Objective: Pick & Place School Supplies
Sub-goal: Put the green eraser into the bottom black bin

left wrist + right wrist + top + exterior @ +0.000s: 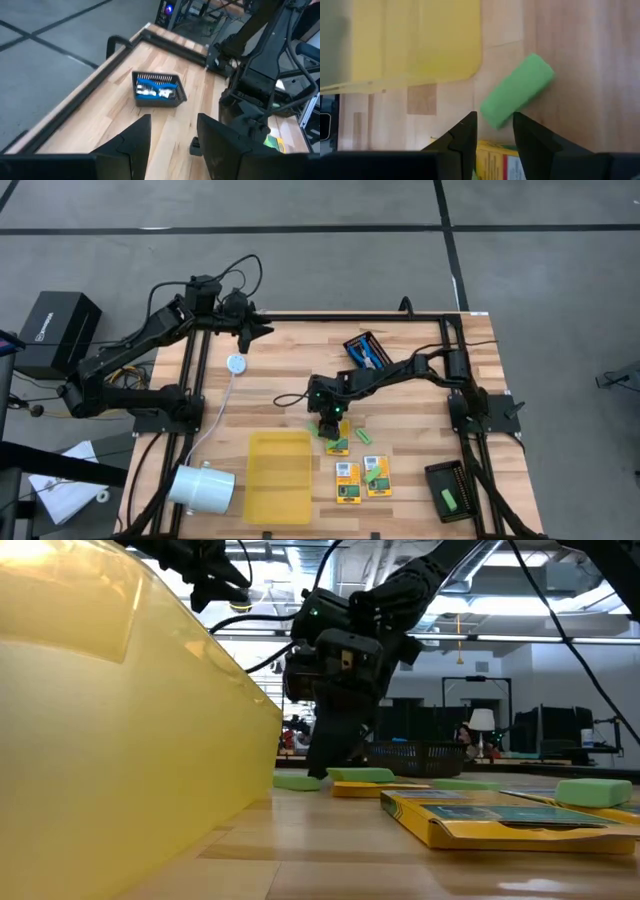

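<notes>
My right gripper (326, 426) (495, 131) reaches down to the table's middle, just beyond the yellow tray's far right corner, part open around a short green stick (517, 90). Three yellow-and-green crayon boxes (338, 444) (347, 482) (378, 477) lie flat on the wood to its right and near side. Two have a green stick (376, 476) on top; another stick (365, 436) lies beside them. Blue-handled pliers (156, 90) fill a black mesh tray (368, 350) at the far side. My left gripper (262, 330) (172, 132) hangs open in the air over the table's far left. My right gripper has the green stick's end nearest the gripper (496, 119) between its two fingertips (470, 125), coming at it slanting down from the table's right. The stick runs on away from the fingers at a slant. It lies flat on the wood.
The flat yellow tray (278, 475) lies at the near middle and fills the left of the low view (120, 740). A black mesh tray (452, 492) at the near right holds a green stick. A white cylinder (200, 486) lies at the near left, a white disc with its cable (236, 363) farther back.
</notes>
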